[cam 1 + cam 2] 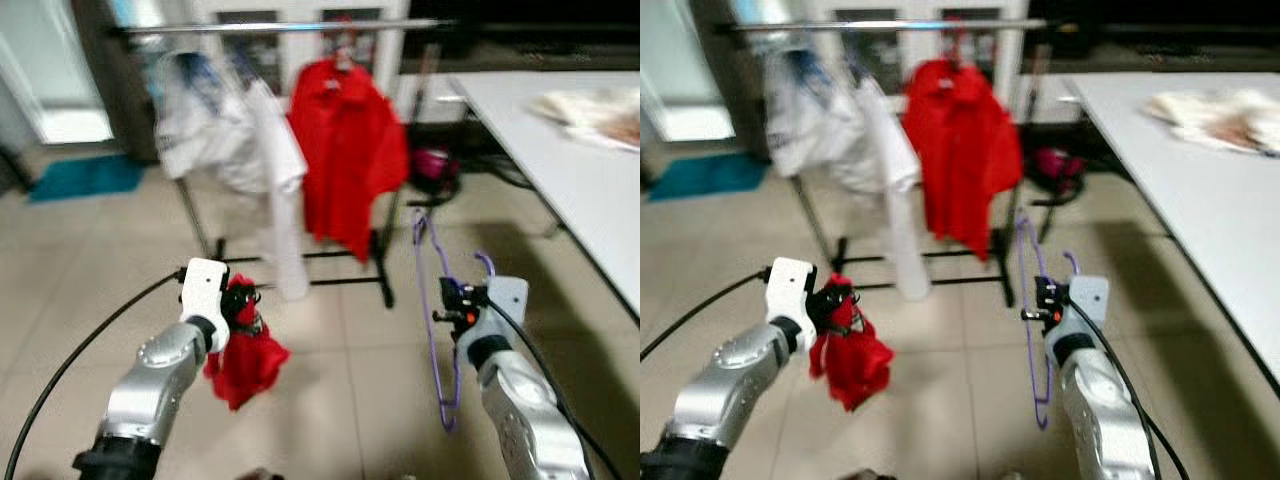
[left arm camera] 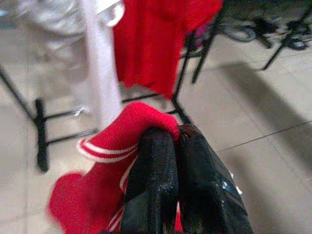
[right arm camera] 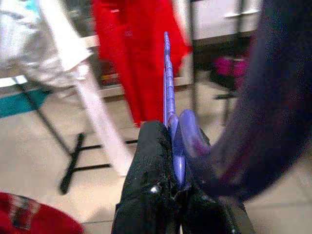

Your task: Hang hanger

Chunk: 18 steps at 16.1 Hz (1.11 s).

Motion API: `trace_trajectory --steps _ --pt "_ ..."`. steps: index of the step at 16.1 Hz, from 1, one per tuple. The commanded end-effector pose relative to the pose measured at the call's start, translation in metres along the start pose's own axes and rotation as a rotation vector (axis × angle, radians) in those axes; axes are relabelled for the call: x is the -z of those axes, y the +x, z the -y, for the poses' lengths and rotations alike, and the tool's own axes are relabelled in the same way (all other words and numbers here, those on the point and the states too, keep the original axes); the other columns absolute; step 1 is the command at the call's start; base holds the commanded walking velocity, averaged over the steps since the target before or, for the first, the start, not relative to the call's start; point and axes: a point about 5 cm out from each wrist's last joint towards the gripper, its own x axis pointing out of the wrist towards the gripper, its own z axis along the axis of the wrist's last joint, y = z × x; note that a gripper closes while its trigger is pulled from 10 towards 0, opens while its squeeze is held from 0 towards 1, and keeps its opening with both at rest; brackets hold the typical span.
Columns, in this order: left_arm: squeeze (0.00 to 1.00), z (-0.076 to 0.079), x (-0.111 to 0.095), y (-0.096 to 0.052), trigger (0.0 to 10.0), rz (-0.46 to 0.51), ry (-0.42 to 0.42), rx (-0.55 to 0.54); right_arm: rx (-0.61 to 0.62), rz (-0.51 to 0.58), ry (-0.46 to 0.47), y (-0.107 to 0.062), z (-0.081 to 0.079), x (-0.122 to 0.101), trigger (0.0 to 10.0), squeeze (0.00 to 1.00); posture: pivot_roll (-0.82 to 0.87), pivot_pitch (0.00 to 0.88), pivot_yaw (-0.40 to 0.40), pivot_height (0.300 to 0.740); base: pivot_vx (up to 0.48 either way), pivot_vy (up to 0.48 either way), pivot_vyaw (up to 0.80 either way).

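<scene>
My right gripper (image 1: 448,300) is shut on a purple hanger (image 1: 433,330), which hangs down beside it with its hook near the fingers; the hanger's wire (image 3: 169,92) runs between the black fingers (image 3: 151,165) in the right wrist view. My left gripper (image 1: 243,300) is shut on a red garment (image 1: 245,362) with white stripes (image 2: 105,148), which droops below it. Ahead stands a clothes rack with a silver rail (image 1: 290,27). A red shirt (image 1: 347,160) and white clothes (image 1: 235,135) hang from it.
A white table (image 1: 560,150) runs along the right side with a pale cloth (image 1: 595,112) on it. The rack's black feet (image 1: 385,285) rest on the beige tiled floor. A teal mat (image 1: 85,177) lies far left. A magenta object (image 1: 432,165) sits behind the rack.
</scene>
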Motion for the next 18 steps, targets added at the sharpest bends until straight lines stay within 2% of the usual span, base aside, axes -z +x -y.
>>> trace_trajectory --steps 1,3,5,7,11,14,16,17,18 --pt "0.00 0.011 -0.023 0.002 10.0 0.110 0.006 0.012 0.053 -0.028 -0.081 -0.007 0.003 -0.003 10.0 0.00 -0.19 0.000 0.032 0.740 0.000 0.000 -0.80" --pt "0.00 0.014 -0.021 0.006 10.0 0.098 -0.047 0.016 0.049 -0.069 -0.041 -0.010 0.004 0.001 10.0 0.00 -0.19 0.000 0.036 0.740 0.000 0.000 -0.80" --pt "0.00 0.014 -0.019 0.006 10.0 0.097 -0.030 0.025 0.043 -0.078 -0.066 -0.012 0.006 0.001 10.0 0.00 -0.19 0.000 0.036 0.740 0.000 0.000 -0.80" --pt "0.00 0.013 -0.022 0.004 10.0 0.118 0.009 0.030 0.079 -0.080 -0.039 -0.016 0.014 -0.002 10.0 0.00 -0.20 0.000 0.030 0.740 0.000 0.000 -0.80" --pt "0.00 0.016 -0.022 0.011 10.0 0.109 0.011 0.049 0.071 -0.090 -0.061 -0.023 0.014 0.005 10.0 0.00 -0.21 0.000 0.040 0.740 0.000 0.000 -0.80" --pt "0.00 0.021 -0.020 0.006 10.0 0.103 0.015 0.090 0.046 -0.089 -0.044 -0.023 0.009 0.011 10.0 0.00 -0.21 0.000 0.031 0.740 0.000 0.000 -0.79" --pt "0.00 0.019 -0.017 0.005 10.0 0.099 0.019 0.082 0.096 -0.080 -0.038 -0.024 0.010 0.011 10.0 0.00 -0.21 0.000 0.016 0.740 0.000 0.000 -0.80" --pt "0.00 0.018 -0.016 0.005 10.0 0.105 0.013 0.070 0.140 -0.080 -0.006 -0.026 0.011 0.013 10.0 0.00 -0.21 0.000 0.007 0.740 0.000 0.000 -0.80" --pt "0.00 0.019 -0.017 0.006 10.0 0.119 0.004 0.065 0.130 -0.085 -0.010 -0.027 0.010 0.012 10.0 0.00 -0.21 0.000 0.002 0.740 0.000 0.000 -0.80"
